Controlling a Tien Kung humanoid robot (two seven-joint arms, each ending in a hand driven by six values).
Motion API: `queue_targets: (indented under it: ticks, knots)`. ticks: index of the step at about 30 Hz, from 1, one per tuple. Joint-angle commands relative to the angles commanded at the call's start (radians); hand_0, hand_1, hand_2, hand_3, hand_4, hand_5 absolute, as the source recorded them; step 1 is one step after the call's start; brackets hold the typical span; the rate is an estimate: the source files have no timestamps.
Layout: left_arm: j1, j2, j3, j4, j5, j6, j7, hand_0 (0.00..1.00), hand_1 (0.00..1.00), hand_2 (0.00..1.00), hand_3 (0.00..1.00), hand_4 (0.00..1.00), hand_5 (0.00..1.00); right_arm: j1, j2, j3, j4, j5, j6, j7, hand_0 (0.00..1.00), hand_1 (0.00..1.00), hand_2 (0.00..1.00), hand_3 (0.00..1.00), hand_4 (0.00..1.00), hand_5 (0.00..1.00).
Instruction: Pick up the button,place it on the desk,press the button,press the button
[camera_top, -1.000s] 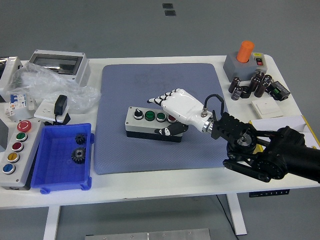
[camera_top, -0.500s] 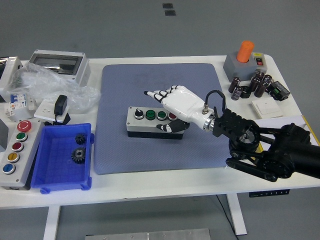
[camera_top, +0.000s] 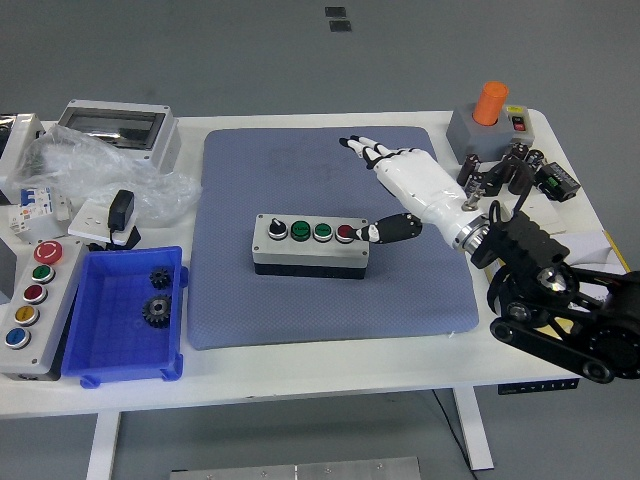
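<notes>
The grey four-button control box (camera_top: 310, 243) sits on the blue-grey mat (camera_top: 320, 180); the white right hand (camera_top: 415, 185) hovers beside its right end, fingers (camera_top: 365, 148) spread wide, holding nothing.

mat (camera_top: 320, 300): matt textured cloth; bin (camera_top: 110, 330): glossy plastic; hand (camera_top: 415, 190): glossy shell

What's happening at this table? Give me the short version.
The robot's right hand hovers over the blue mat, fingers spread and holding nothing, its thumb tip close to the right end of the grey button box. The box lies flat on the mat with its row of four buttons up. The left arm is out of view. A blue bin with two gears sits to the left, untouched.
</notes>
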Motion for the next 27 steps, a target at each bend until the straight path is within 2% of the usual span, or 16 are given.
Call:
queue_targets:
  ticks: [1, 2, 4, 7, 8, 11, 13, 14, 18, 19, 20, 27]
  knots:
    - [0.001, 0.000, 0.004, 0.001, -0.004, 0.001, 0.001, 0.589, 0.648, 0.593, 0.609, 0.673, 0.247, -0.020, -0.021, 0.027, 0.030, -0.014, 0.035, -0.037, 0.688, 0.731, 0.998, 0.998, 0.998, 0.408]
    - [0.002, 0.001, 0.007, 0.002, -0.006, 0.002, 0.002, 0.589, 0.650, 0.593, 0.609, 0.666, 0.251, -0.035, -0.038, 0.047, 0.055, -0.020, 0.065, -0.067, 0.624, 0.677, 0.833, 0.998, 0.804, 0.436]
    - [0.002, 0.002, 0.011, 0.003, -0.010, 0.004, 0.003, 0.589, 0.650, 0.593, 0.609, 0.666, 0.251, -0.056, -0.078, 0.091, 0.113, -0.016, 0.135, -0.135, 0.624, 0.677, 0.833, 0.998, 0.804, 0.436]
    - [0.001, 0.004, 0.012, 0.003, -0.011, 0.004, 0.003, 0.589, 0.650, 0.593, 0.609, 0.666, 0.251, -0.063, -0.112, 0.106, 0.184, 0.004, 0.223, -0.214, 0.624, 0.677, 0.833, 0.998, 0.804, 0.436]
    - [0.001, 0.005, 0.013, 0.003, -0.012, 0.004, 0.003, 0.589, 0.649, 0.592, 0.609, 0.659, 0.252, -0.060, -0.119, 0.105, 0.208, 0.012, 0.251, -0.239, 0.421, 0.518, 0.448, 0.980, 0.492, 0.188]
    - [0.000, 0.006, 0.017, 0.004, -0.016, 0.004, 0.004, 0.589, 0.649, 0.592, 0.609, 0.659, 0.252, -0.038, -0.128, 0.090, 0.273, 0.034, 0.332, -0.307, 0.421, 0.518, 0.448, 0.980, 0.492, 0.188]
    - [-0.001, 0.007, 0.021, 0.004, -0.019, 0.004, 0.005, 0.589, 0.649, 0.592, 0.609, 0.659, 0.252, -0.012, -0.126, 0.068, 0.277, 0.055, 0.377, -0.343, 0.421, 0.518, 0.448, 0.980, 0.492, 0.188]
    - [-0.001, 0.007, 0.024, 0.005, -0.021, 0.003, 0.006, 0.589, 0.649, 0.592, 0.609, 0.651, 0.255, 0.005, -0.123, 0.052, 0.277, 0.068, 0.405, -0.361, 0.442, 0.503, 0.322, 0.979, 0.348, 0.035]
    - [-0.004, 0.011, 0.029, 0.005, -0.027, 0.003, 0.006, 0.589, 0.649, 0.592, 0.609, 0.651, 0.255, 0.062, -0.097, -0.003, 0.277, 0.110, 0.485, -0.377, 0.442, 0.503, 0.322, 0.979, 0.348, 0.035]
    - [-0.004, 0.011, 0.030, 0.006, -0.029, 0.003, 0.006, 0.589, 0.649, 0.592, 0.609, 0.651, 0.255, 0.074, -0.086, -0.014, 0.277, 0.115, 0.494, -0.377, 0.442, 0.503, 0.322, 0.979, 0.348, 0.035]
    - [-0.004, 0.011, 0.033, 0.006, -0.031, 0.003, 0.006, 0.589, 0.649, 0.592, 0.609, 0.648, 0.258, 0.085, -0.073, -0.024, 0.277, 0.118, 0.500, -0.377, 0.416, 0.458, 0.286, 0.998, 0.322, 0.002]
    - [-0.004, 0.011, 0.047, 0.008, -0.045, 0.002, 0.009, 0.589, 0.651, 0.593, 0.610, 0.646, 0.260, 0.122, 0.000, -0.086, 0.263, 0.122, 0.497, -0.377, 0.409, 0.444, 0.278, 0.998, 0.316, 0.002]
